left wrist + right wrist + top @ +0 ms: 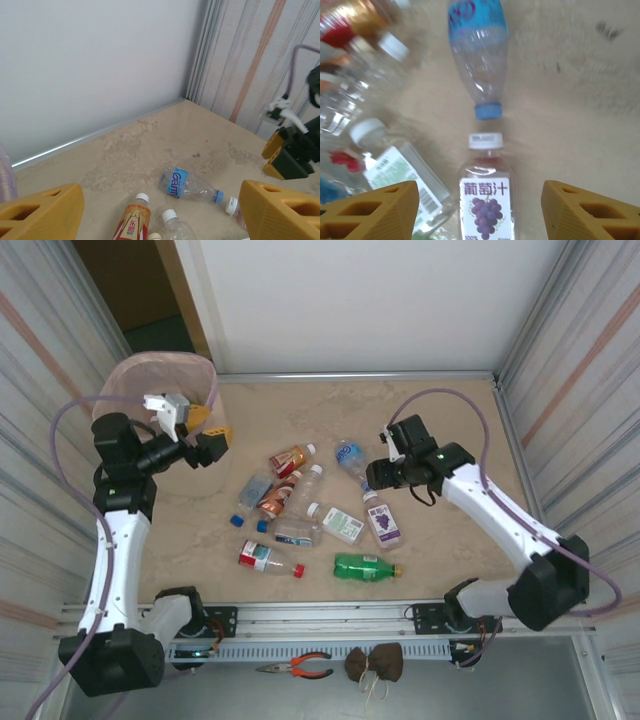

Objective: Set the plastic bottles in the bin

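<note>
Here, about 10 plastic bottles (300, 505) lie scattered mid-tabletop (450, 410), apart from the bin (135, 375) in the far-left corner, its near side partly hidden behind the left gripper (205, 430), jaws wide and empty. The right gripper (481, 210), jaws partly open, hovers over a grape-juice bottle (486, 195); the labels on the neighbouring bottles are blurred.

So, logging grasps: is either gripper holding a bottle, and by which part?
Nothing is held. The left gripper is open and empty near the bin; the right gripper hangs open over the grape juice bottle.
</note>
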You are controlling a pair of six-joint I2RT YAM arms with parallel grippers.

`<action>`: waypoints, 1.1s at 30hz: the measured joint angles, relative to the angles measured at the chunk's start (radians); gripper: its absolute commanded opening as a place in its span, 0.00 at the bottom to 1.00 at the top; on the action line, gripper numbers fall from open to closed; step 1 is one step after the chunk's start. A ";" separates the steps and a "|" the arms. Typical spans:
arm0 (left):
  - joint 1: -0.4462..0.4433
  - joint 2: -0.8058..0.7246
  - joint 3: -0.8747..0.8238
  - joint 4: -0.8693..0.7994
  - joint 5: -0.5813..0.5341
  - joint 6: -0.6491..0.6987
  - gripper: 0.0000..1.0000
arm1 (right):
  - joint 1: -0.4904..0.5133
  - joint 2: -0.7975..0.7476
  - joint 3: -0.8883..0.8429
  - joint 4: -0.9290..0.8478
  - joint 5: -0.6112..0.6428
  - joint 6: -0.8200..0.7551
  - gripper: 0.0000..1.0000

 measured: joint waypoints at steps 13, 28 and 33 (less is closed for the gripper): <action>0.000 -0.041 -0.034 0.043 0.013 -0.011 0.82 | 0.010 0.332 0.102 -0.040 -0.008 0.000 0.60; 0.011 -0.058 -0.046 0.059 0.015 -0.023 0.82 | 0.038 0.568 0.205 -0.063 0.040 -0.021 0.58; 0.013 -0.059 -0.047 0.059 0.015 -0.023 0.82 | 0.038 0.609 0.213 -0.067 0.045 -0.027 0.54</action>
